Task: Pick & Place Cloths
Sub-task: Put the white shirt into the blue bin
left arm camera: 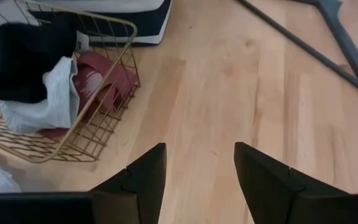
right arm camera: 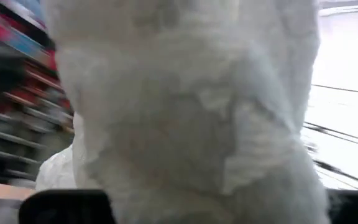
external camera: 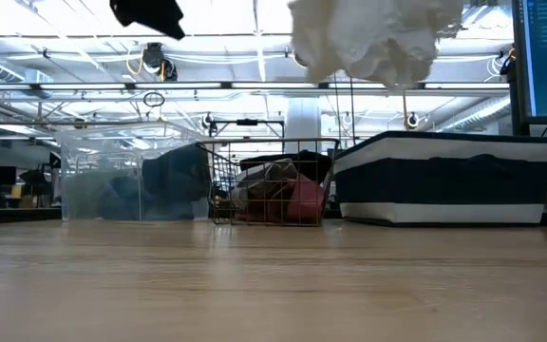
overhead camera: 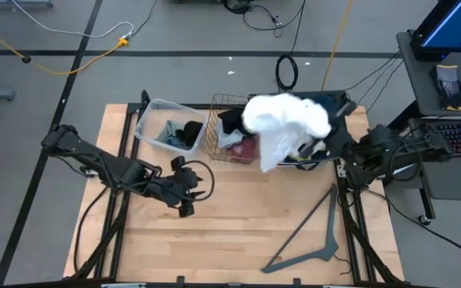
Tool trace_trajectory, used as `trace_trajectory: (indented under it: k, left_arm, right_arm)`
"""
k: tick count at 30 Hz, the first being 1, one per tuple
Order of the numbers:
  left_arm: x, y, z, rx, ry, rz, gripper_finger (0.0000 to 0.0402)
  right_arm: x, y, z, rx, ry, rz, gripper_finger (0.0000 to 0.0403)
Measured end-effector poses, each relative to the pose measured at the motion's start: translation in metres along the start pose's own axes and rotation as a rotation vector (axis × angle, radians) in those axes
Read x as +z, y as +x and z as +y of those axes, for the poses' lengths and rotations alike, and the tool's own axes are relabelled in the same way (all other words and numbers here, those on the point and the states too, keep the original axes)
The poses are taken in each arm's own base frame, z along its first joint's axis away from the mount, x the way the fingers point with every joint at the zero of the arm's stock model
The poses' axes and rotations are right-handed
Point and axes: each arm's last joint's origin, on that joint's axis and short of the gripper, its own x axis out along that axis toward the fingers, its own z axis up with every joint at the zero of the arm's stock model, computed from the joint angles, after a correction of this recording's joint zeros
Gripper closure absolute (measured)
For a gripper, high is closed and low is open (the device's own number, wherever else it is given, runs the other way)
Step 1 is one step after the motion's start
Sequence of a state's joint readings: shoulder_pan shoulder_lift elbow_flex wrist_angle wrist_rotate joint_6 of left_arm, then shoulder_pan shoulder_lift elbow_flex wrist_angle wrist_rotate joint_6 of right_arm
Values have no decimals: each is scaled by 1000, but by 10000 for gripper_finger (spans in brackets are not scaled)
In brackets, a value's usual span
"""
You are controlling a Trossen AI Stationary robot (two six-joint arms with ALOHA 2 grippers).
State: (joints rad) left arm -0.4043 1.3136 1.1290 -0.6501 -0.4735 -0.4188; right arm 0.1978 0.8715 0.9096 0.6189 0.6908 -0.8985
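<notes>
Table (overhead camera: 238,232): white cloth (overhead camera: 282,120) hides right tool; left tool (left arm camera: 196,180) empty.

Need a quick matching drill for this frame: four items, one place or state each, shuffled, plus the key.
Things:
1. large white cloth
2. maroon cloth
3. grey hanger
4. left gripper

Places or states:
A. flat on the table, near the right arm's side
B. inside the wire basket
C. lifted in the air over the striped bin
D. open, empty, over bare wood

Pairs: 1-C, 2-B, 3-A, 4-D
</notes>
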Motion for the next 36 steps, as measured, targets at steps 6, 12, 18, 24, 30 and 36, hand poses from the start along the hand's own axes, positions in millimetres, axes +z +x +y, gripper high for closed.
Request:
trace_trajectory:
  k: [6, 12, 18, 24, 30, 36]
  left_arm:
    - [-12, 10, -5, -1, -10, -38, 217]
    - [-19, 18, -7, -16, -28, -61, 218]
    - [-19, 17, -10, -33, -32, -70, 218]
    - [-19, 15, -14, -52, -28, -89, 217]
    - [-18, 12, -18, -71, -31, -107, 217]
    - [-19, 11, -20, -78, -34, -107, 217]
  right_arm:
    - [-1, -1, -17, -212, -174, 168, 373]
    - [-11, 3, -24, -307, -243, 313, 373]
    - [-37, 6, -21, -364, -281, 419, 373]
    - [-74, 6, -19, -417, -302, 488, 373]
    - [-115, 2, -17, -451, -290, 554, 373]
    - [-160, -13, -8, -432, -194, 623, 373]
